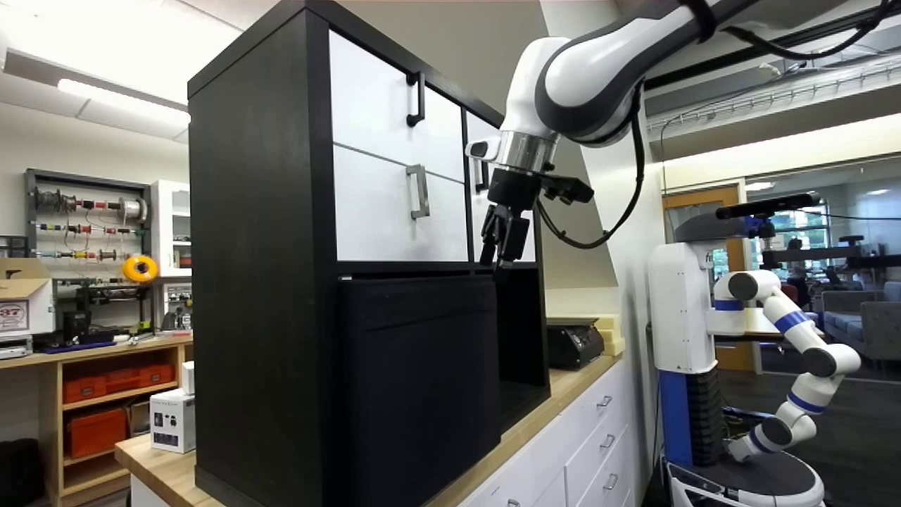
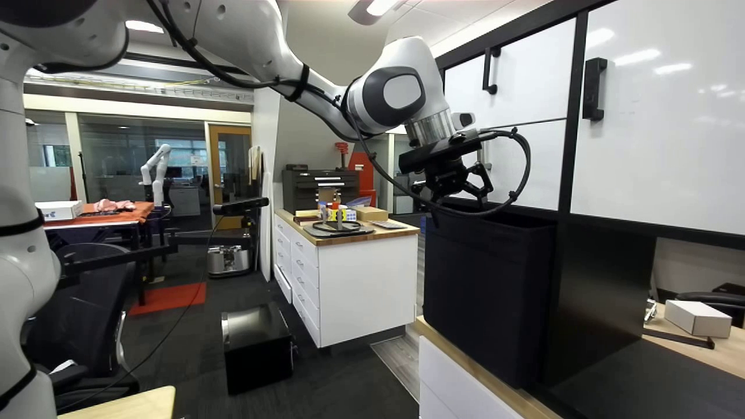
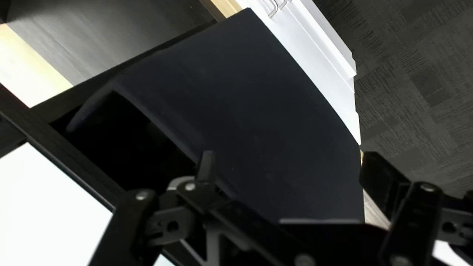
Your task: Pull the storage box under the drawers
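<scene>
One storage box (image 1: 422, 373) under two drawers (image 1: 373, 98), one tool (image 3: 288, 164) spread wide at its rim

The black storage box sits in the lower compartment directly beneath the pair of white drawers, partway out: in both exterior views its flat front stands forward of the black cabinet (image 1: 250, 246). The wrist view shows its open top, dark inside. The cabinet stands on a wooden counter (image 1: 569, 389), and beyond it rests one black device (image 1: 574, 343).

Beside the stacked drawers is one taller white front (image 2: 663, 128). Three bar handles (image 1: 421, 98) are in sight, one on each drawer and one on that neighbouring front.

There is a single tool with two fingers (image 3: 206, 168), set far apart. In the wrist view one overlaps the line of the box's rim and the other overlaps the outer edge of its front face, with that dark front showing between them. Whether either finger touches the box cannot be told.
</scene>
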You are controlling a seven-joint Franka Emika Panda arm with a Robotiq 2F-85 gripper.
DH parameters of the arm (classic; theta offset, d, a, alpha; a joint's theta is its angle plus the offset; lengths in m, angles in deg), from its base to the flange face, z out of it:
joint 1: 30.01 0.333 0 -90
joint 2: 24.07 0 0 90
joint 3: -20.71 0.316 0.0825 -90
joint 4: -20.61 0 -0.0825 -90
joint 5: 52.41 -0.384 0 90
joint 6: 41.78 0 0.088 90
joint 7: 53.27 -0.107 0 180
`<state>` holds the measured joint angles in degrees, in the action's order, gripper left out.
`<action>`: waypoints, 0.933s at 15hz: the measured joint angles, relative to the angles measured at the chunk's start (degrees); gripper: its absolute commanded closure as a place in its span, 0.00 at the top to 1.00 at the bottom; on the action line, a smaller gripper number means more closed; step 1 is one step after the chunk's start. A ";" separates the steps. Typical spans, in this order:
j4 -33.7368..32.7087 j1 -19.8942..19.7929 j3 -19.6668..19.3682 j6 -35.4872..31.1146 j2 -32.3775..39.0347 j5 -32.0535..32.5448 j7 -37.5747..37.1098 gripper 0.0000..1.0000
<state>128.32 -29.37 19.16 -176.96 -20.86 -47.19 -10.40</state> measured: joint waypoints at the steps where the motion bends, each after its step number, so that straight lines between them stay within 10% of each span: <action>1: -0.94 -0.16 0.00 0.00 0.89 -0.01 1.15 1.00; 12: -8.45 -2.87 1.54 -2.23 10.06 -4.61 15.31 1.00; 13: -8.75 -3.05 1.68 -2.24 10.59 -4.66 15.94 0.75; 14: -8.88 -3.18 1.77 -2.24 11.01 -4.66 16.39 0.74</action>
<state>119.44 -32.55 20.94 -179.19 -9.86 -51.85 5.99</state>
